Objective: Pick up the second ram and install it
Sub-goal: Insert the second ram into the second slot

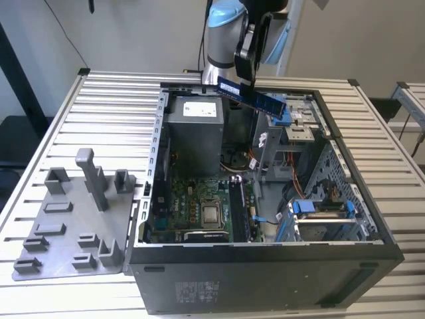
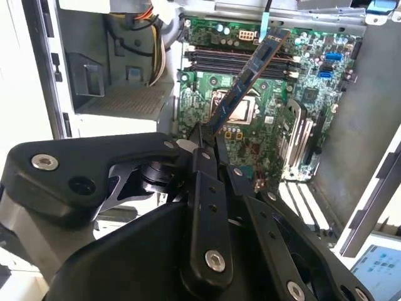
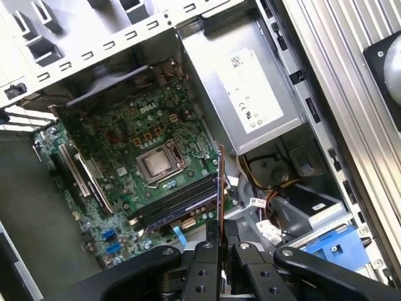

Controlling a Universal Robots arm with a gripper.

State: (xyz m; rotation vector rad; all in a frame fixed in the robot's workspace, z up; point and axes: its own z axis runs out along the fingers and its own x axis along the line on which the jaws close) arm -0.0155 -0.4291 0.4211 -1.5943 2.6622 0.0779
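Dark second ram (image 1: 263,101) clamped in gripper (image 1: 247,84) (above open case (image 1: 265,266)).

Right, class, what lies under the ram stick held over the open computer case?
Under the second ram, held by the gripper, lies the motherboard with its memory slots and processor socket. The strip directly beneath the stick is covered.

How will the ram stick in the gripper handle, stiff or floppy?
Probably stiff: the second ram juts straight from the gripper without sagging. Likely light, being thin. Might pivot, since only a small part is pinched.
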